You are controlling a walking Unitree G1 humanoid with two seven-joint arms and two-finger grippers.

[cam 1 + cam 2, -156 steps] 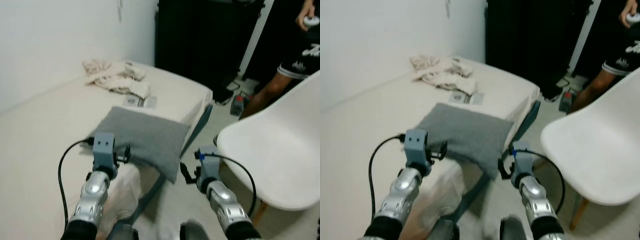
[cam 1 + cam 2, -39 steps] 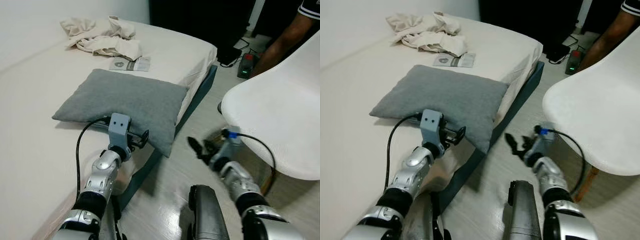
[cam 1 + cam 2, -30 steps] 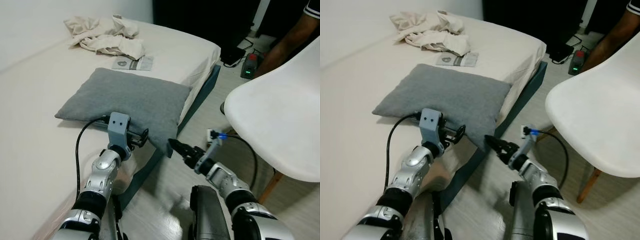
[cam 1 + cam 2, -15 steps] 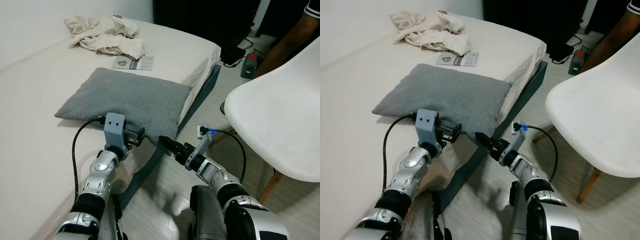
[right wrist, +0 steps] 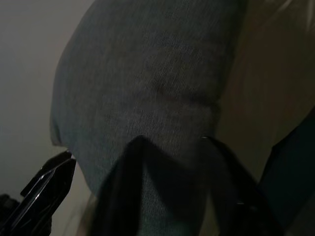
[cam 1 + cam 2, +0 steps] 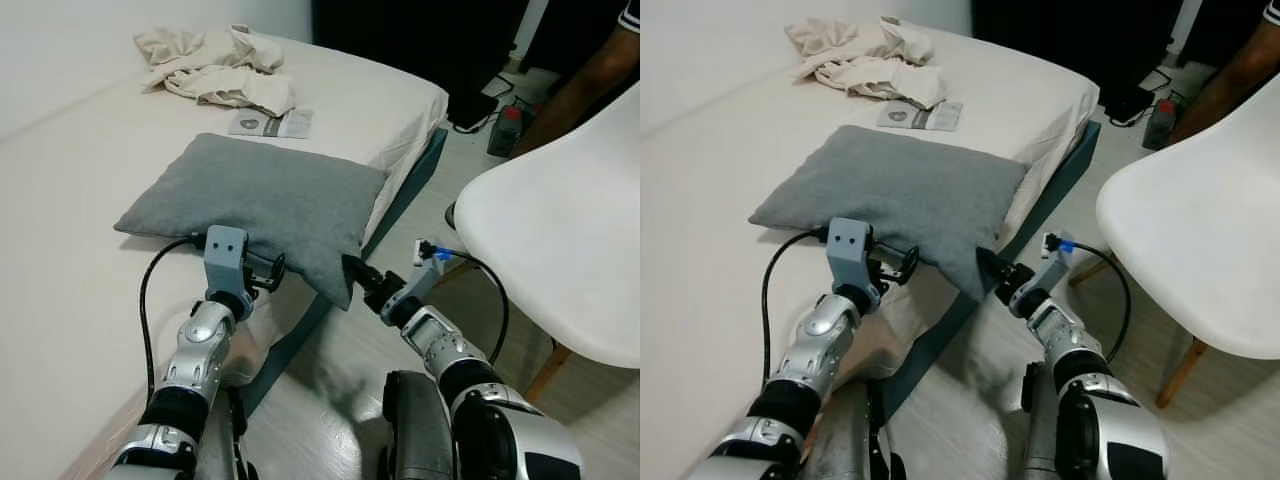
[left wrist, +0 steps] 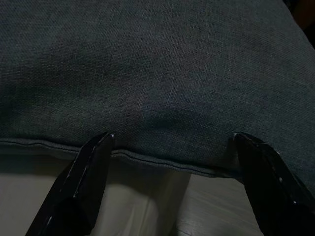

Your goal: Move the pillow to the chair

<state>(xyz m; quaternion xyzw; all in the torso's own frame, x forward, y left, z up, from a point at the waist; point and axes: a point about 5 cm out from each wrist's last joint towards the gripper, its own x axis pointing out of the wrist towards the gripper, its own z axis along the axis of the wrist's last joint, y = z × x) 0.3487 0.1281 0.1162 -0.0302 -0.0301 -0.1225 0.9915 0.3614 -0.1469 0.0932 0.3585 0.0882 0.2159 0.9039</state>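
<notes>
pillow point(image 6: 270, 205): grey woven cloth, matt | chair point(image 6: 560, 250): smooth white plastic

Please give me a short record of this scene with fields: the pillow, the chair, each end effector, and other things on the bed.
pillow: grey pillow lying on the bed, one corner over the edge
chair: white chair beside the bed, seat bare
left end effector: open, at the pillow's near edge
right end effector: at the overhanging corner
other: crumpled cloth and a leaflet on the bed
person: arm behind the chair

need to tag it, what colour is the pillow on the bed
Grey, plain woven fabric with no pattern; the pillow shows best in the left eye view.
</notes>
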